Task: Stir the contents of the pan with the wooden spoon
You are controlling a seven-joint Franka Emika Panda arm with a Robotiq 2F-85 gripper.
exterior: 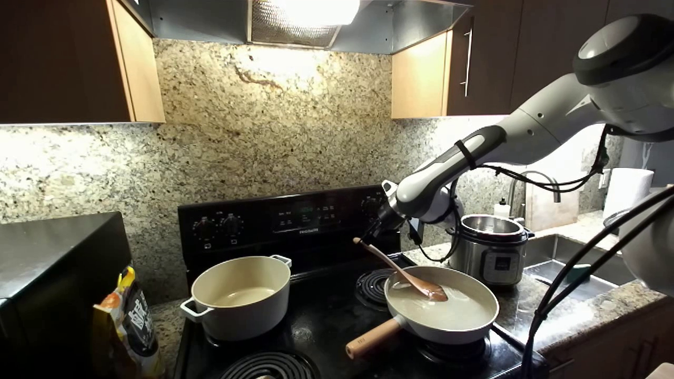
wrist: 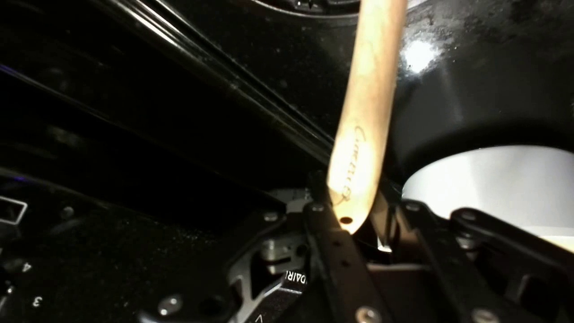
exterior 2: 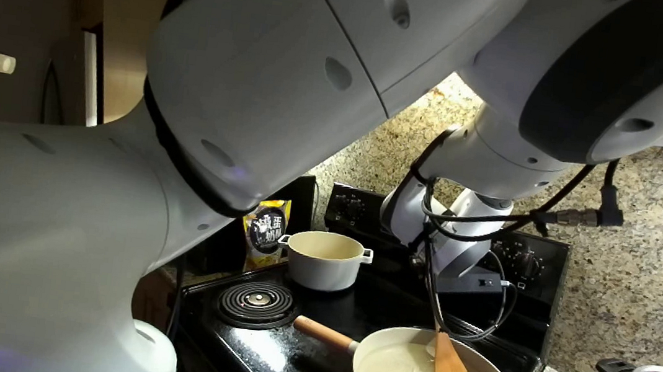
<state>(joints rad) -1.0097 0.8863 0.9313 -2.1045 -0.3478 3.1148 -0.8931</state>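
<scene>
Arm [exterior 2: 240,107]: pale grey, black-banded; nearest the camera, filling the left and upper frame in an exterior view.

Hand [wrist: 353,202]: black; clamped on the spoon [exterior 2: 450,368] near the end of its stem [wrist: 372,98], a finger against either side. In the wrist view the stem runs from lower centre to the top edge, with dark lettering and a small hole.

Spoon: wooden, tilted; bowl reddish-brown, inside the pan [exterior: 447,335] on the contents [exterior: 458,310], how deep cannot be told. Stem slants out over the rim to the upper left in an exterior view; whether it touches the rim cannot be told.

Pan: cream-white, shallow, on the stove [exterior: 316,326]; lower right of the frame in both exterior views. Stick handle [exterior: 373,338] light wood, pointing to the lower left in an exterior view.

Contents: pale off-white, smooth, spread across the pan's bottom.

Pot [exterior: 247,321]: cream, two-handled; on the stove, well apart from the pan, left of centre in an exterior view.

Cooker [exterior: 468,258]: steel, black-rimmed; just beside the pan, to its upper right.

Bag [exterior: 139,316]: yellow and black, upright, lower left of the frame.

Lamp [exterior: 321,8]: lit, at the top edge.
</scene>
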